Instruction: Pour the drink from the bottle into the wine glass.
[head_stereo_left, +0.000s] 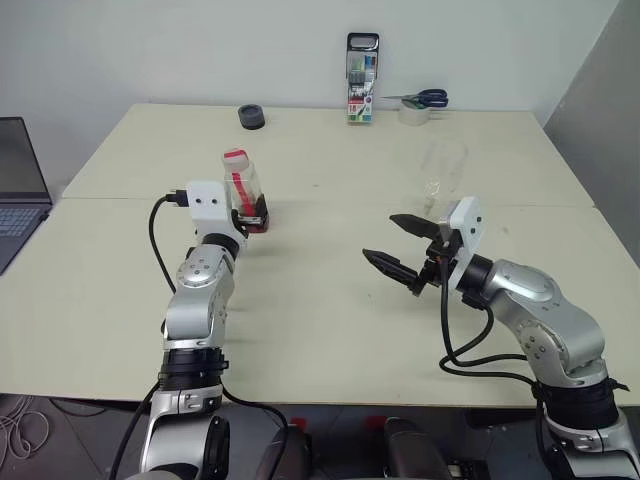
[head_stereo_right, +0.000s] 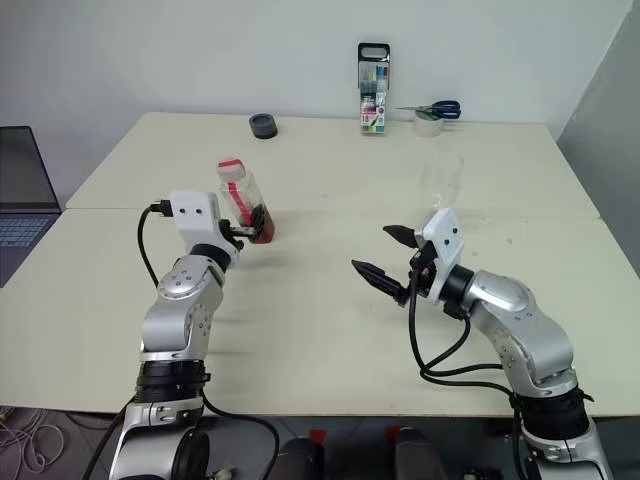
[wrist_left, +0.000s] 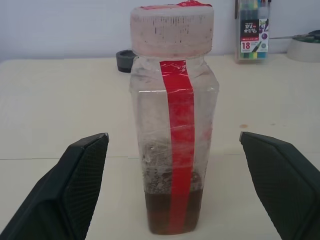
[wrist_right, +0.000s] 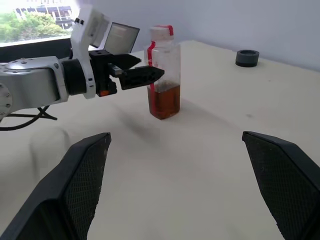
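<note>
Left jaws (wrist_left: 172, 195) stand apart, bottle (wrist_left: 172, 125) upright between them, untouched.

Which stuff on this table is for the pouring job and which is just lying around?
For the job:
bottle
drink
wine glass, faint
left hand, open around the bottle
right hand, open

Lying about:
marker set
scissors
tape roll
dark ring
laptop
</note>
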